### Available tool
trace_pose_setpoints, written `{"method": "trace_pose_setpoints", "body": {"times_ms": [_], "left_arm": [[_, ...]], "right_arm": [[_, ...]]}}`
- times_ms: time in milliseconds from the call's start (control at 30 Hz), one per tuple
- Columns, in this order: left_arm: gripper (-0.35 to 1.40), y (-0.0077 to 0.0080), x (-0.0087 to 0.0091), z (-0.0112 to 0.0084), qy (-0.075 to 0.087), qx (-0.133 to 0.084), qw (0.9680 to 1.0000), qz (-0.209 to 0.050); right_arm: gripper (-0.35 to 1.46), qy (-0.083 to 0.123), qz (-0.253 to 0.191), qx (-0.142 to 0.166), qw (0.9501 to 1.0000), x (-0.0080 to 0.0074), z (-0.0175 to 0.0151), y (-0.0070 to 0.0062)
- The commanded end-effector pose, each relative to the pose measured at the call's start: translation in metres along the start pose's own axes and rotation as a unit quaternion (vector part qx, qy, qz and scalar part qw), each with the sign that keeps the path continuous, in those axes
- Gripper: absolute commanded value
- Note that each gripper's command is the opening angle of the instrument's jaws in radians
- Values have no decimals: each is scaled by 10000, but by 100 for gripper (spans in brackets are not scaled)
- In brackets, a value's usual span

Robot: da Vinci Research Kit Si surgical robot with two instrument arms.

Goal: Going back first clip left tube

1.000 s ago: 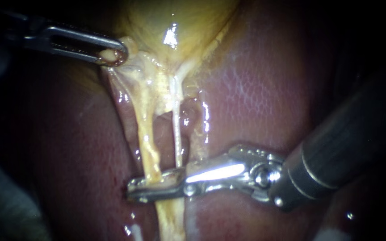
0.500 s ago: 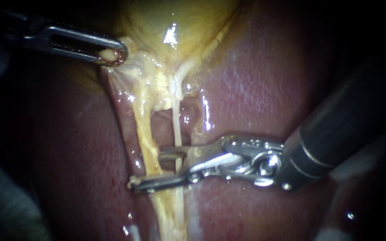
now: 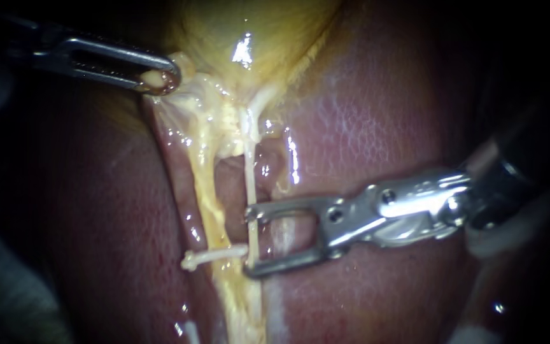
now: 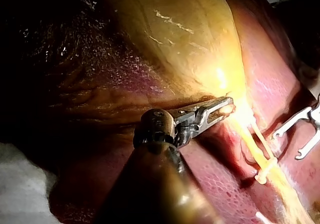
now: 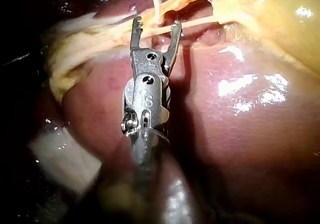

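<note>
**Right jaws wide open beside the clip on the left tube**

Nearest to the endoscope is the dark shaft of the right instrument (image 3: 249, 242), which comes in from the right side. Its two metal jaws stand far apart, with a wide gap between them, and they grip nothing. Their tips point toward the tubes. A thin tube (image 3: 251, 178), pale and almost white, runs across the mouth of the jaws just at the tips. I cannot tell if it touches them.

Just beyond the lower jaw tip is the clip (image 3: 214, 256). It is small and white, and it sits across the left tube (image 3: 206, 197), the thicker yellow one. One end of the clip sticks out on the side away from the jaws. The clip and the jaws are apart. Both tubes lie on the wet red-brown liver (image 3: 364, 127) and run close beside each other.

Farther up, the two tubes join into pale tissue (image 3: 214, 108) under the yellow gallbladder (image 3: 256, 25). There the left instrument (image 3: 157, 78) comes in from the left. Its jaws are closed on the edge of this pale tissue, and a small piece of it shows through the window of the jaw.
</note>
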Motion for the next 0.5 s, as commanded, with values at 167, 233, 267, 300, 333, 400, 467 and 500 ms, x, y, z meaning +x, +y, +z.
{"method": "trace_pose_setpoints", "body": {"times_ms": [167,233,267,300,333,400,467,500], "left_arm": [[-35,0,0,0,0,-1,10000,0],[-35,0,0,0,0,-1,10000,0],[-35,0,0,0,0,-1,10000,0],[-35,0,0,0,0,-1,10000,0],[-35,0,0,0,0,0,10000,0],[-35,0,0,0,1,1,10000,0],[-35,0,-1,1,5,6,10000,1],[-35,0,-2,3,8,10,10000,3]], "right_arm": [[50,-282,-94,-203,9994,9,-41,2],[50,-324,-134,-276,9990,9,-50,2],[50,-331,-135,-322,9988,8,-55,3],[50,-337,-148,-349,9987,8,-57,4],[50,-342,-164,-372,9986,8,-59,4],[50,-353,-195,-421,9983,7,-62,5],[50,-357,-215,-435,9982,7,-63,6],[50,-357,-213,-435,9982,7,-64,6]]}}
